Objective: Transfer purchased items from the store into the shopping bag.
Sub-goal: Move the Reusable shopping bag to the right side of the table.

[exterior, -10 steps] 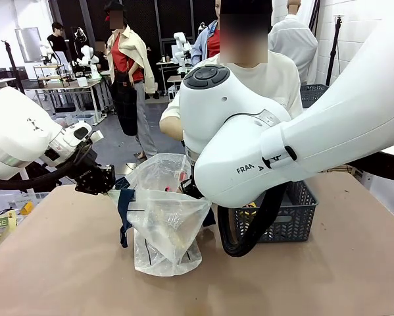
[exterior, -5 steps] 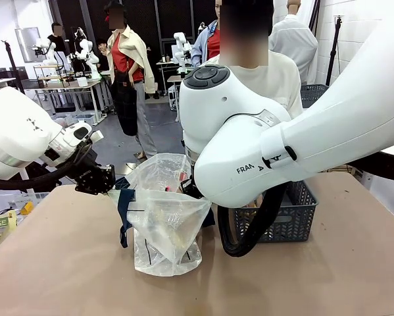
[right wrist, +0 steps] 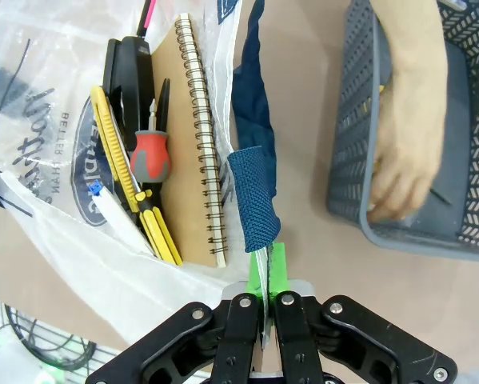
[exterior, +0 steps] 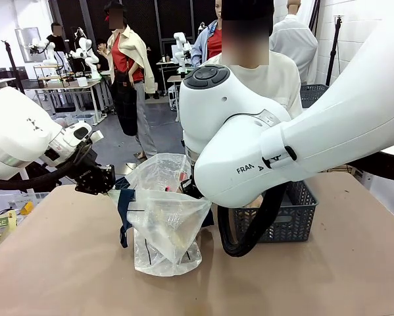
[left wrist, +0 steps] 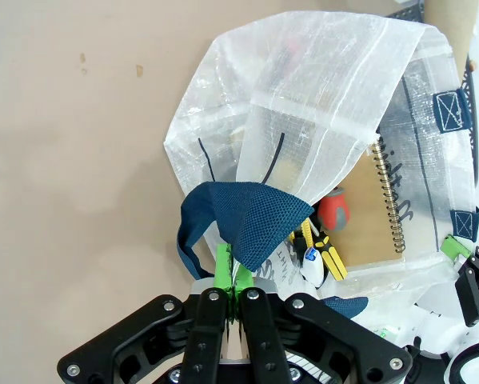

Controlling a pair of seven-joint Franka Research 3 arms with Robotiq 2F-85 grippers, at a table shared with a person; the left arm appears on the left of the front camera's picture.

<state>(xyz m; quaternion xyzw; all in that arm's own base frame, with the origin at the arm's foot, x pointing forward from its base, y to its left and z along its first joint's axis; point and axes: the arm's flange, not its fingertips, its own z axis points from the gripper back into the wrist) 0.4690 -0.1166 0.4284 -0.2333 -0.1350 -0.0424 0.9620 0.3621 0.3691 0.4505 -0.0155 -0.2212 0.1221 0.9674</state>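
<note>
We hold the bag [left wrist: 303,104] by both handles [left wrist: 247,216].
Our left claw [left wrist: 231,268] and right claw [right wrist: 267,268] pinch them tight; the bag's dark print [right wrist: 43,128] is crumpled but partly readable.

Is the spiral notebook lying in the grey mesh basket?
No, the spiral notebook sits inside the shopping bag, next to tools, while the mesh basket stands apart.

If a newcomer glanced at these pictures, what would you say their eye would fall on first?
The translucent shopping bag stands mid-table, its mouth stretched open between the left gripper and right gripper, each shut on one of its navy handles. Inside lie a spiral notebook and a red-handled screwdriver. Beside it, the person's hand is inside the dark grey basket.
</note>
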